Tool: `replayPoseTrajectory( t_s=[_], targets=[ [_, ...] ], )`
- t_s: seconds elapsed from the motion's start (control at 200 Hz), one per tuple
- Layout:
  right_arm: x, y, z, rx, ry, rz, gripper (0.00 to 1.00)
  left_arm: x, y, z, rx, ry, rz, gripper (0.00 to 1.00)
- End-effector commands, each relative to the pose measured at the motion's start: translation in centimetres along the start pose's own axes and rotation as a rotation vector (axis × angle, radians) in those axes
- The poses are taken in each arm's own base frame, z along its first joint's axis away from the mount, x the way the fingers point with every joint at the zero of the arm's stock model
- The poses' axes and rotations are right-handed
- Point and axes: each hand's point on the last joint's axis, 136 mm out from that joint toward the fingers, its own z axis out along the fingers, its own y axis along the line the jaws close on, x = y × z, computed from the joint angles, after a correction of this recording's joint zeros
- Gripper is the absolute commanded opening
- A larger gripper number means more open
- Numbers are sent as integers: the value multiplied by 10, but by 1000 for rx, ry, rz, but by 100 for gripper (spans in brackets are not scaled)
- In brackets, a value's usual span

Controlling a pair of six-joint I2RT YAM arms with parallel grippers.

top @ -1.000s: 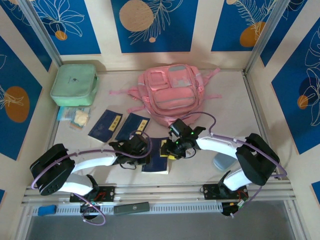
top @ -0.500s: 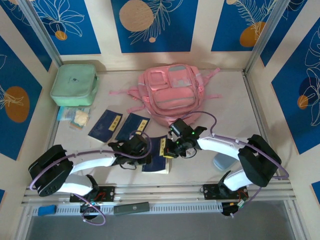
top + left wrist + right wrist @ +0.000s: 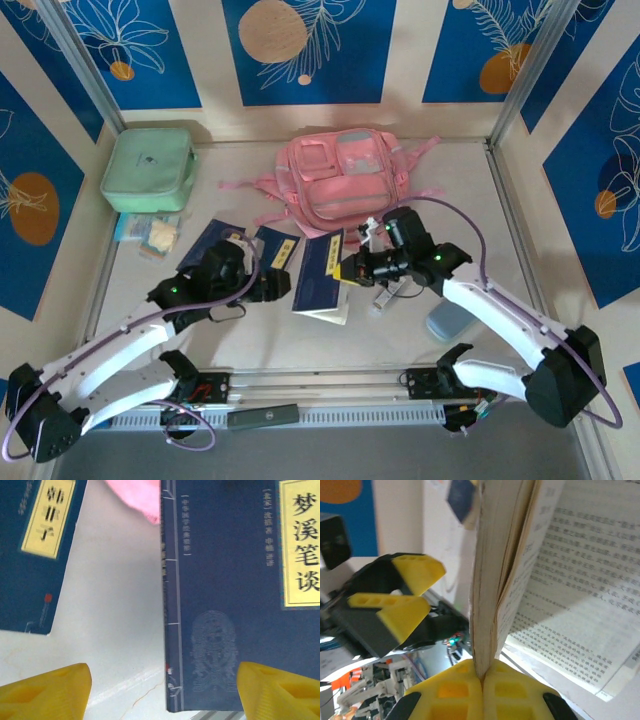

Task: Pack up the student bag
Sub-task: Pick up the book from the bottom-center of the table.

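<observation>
The pink student bag point(image 3: 345, 180) lies at the back middle of the table; a corner of it point(image 3: 137, 497) shows in the left wrist view. My right gripper point(image 3: 352, 270) point(image 3: 482, 680) is shut on the page edges of a dark blue book point(image 3: 322, 272) point(image 3: 560, 570), which hangs partly open and raised just in front of the bag. My left gripper point(image 3: 272, 284) point(image 3: 165, 695) stands open to the left of that book point(image 3: 235, 580), nothing between its yellow fingers point(image 3: 50, 690). It also appears in the right wrist view point(image 3: 400, 595).
Two more blue books point(image 3: 213, 248) point(image 3: 278, 248) lie left of the held one. A mint-green zipped case point(image 3: 148, 168) sits at the back left with small packets point(image 3: 150, 235) before it. A pale blue object point(image 3: 445, 322) rests near the right arm.
The right gripper has shut on the book and carried it up and back toward the bag. The left gripper has opened and has risen higher above the table.
</observation>
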Motion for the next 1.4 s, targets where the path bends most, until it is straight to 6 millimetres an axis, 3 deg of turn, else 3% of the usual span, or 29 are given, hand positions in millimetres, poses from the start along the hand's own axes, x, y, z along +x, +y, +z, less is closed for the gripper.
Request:
replayPoseTrajectory(
  t_s=[0.0,0.315,0.535,0.775,0.97,1.306,1.396],
  targets=[
    [3,48,-31,-167,23,-129,0,-8,-18,-12,117,14,4,78],
    [-10,90,-66,-297,-32,-264,0,-53,-82,-18,476,-140,57,84],
    [-15,109,-75,-361,-38,-324,0,-66,-100,-13,612,-174,39,80],
    [-25,96,-63,-349,-45,-307,0,-72,-119,-21,732,-188,28,61],
    [-29,76,-59,-311,-62,-272,0,-74,-122,-29,729,-196,40,54],
    [-33,59,-49,-261,-48,-247,0,-72,-113,-26,662,-200,33,12],
    [-33,55,-47,-247,-47,-243,9,-75,-113,-27,653,-207,29,2]
  ],
)
